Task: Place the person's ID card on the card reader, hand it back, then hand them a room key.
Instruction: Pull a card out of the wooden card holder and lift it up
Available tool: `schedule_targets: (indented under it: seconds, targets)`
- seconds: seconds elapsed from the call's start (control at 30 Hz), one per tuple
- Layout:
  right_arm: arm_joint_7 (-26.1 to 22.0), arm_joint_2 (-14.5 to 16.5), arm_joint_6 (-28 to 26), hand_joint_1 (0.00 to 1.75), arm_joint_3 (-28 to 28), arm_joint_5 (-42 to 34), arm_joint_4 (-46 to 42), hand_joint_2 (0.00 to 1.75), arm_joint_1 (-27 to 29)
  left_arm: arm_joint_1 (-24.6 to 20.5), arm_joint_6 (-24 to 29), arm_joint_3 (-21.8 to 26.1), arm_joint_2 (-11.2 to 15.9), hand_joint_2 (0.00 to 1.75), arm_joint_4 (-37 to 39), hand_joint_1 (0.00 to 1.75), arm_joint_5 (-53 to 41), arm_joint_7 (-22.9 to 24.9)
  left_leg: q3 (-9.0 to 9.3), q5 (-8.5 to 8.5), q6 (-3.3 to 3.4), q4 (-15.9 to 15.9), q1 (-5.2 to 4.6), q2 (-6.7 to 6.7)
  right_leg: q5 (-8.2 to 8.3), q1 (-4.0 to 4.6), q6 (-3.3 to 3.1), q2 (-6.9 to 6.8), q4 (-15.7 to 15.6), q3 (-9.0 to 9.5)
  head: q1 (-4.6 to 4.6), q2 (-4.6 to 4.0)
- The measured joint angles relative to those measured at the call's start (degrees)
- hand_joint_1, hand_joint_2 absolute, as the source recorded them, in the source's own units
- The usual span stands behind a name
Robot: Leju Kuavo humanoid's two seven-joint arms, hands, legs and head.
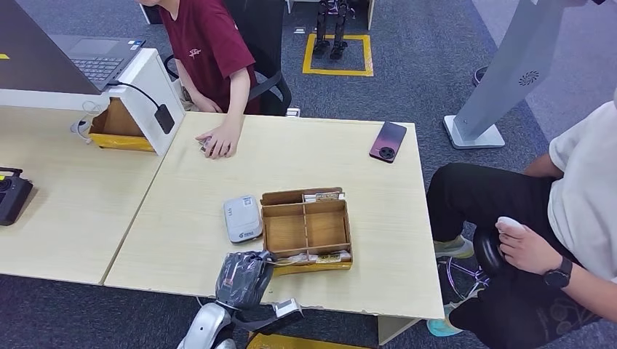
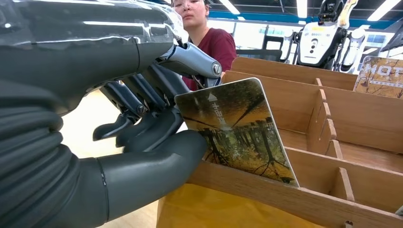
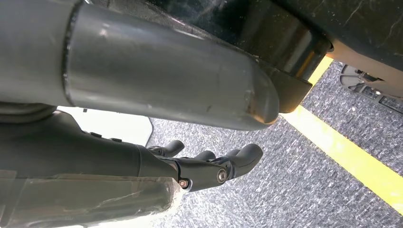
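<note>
As left hand (image 2: 142, 128) pinches room key (image 2: 240, 130), wooden box (image 1: 306, 229) holds cards

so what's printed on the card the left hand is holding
A yellow-brown forest scene on the card, clearest in the left wrist view.

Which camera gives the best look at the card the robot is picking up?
The left wrist view: the room key card, printed with trees, is pinched in the left robot hand. From the head view it's barely visible; the right wrist view faces carpet.

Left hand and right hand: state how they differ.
The left hand pinches a room key card at the wooden divider box on the table; the right hand holds nothing and hangs over grey carpet. Both have dark fingers.
</note>
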Motion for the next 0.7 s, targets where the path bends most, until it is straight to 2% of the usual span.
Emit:
schedule_targets:
  seconds: [0.13, 0.33, 0.5, 0.7]
  targets:
    - [-0.04, 0.0, 0.03, 0.0, 0.02, -0.01, 0.0, 0.0, 0.0, -0.03, 0.04, 0.12, -0.1, 1.75, 0.74, 1.75, 2.54, -1.7, 0.0, 0.0, 0.0, 0.0, 0.0, 0.0, 0.0, 0.0, 0.0, 0.0, 0.0, 0.01, 0.0, 0.0]
    - [-0.72, -0.02, -0.16, 0.0, 0.0, -0.7, 0.0, 0.0, 0.19, -0.03, -0.04, 0.95, -1.45, 1.75, 2.29, 1.75, 15.17, -9.33, 0.01, 0.0, 0.0, 0.01, -0.01, 0.0, 0.01, -0.01, 0.01, 0.0, 0.0, 0.0, 0.01, 0.0]
    - [-1.34, -0.02, -0.71, 0.0, -0.07, -1.16, 0.0, 0.0, 0.46, -0.01, -1.35, -2.87, -0.75, 1.75, -0.39, 1.75, 23.6, -5.7, 0.0, 0.0, 0.01, 0.01, 0.0, 0.0, 0.01, 0.0, 0.01, 0.0, 0.0, -0.02, 0.01, 0.0]
    - [-1.88, -0.04, -0.96, 0.0, -0.19, -1.64, 0.0, 0.0, 0.67, -0.02, -3.46, -7.26, 1.23, 1.75, -5.63, 1.75, 27.18, -3.7, 0.0, 0.0, 0.0, 0.01, 0.0, 0.02, 0.01, 0.0, 0.01, 0.02, 0.0, -0.03, 0.0, 0.0]
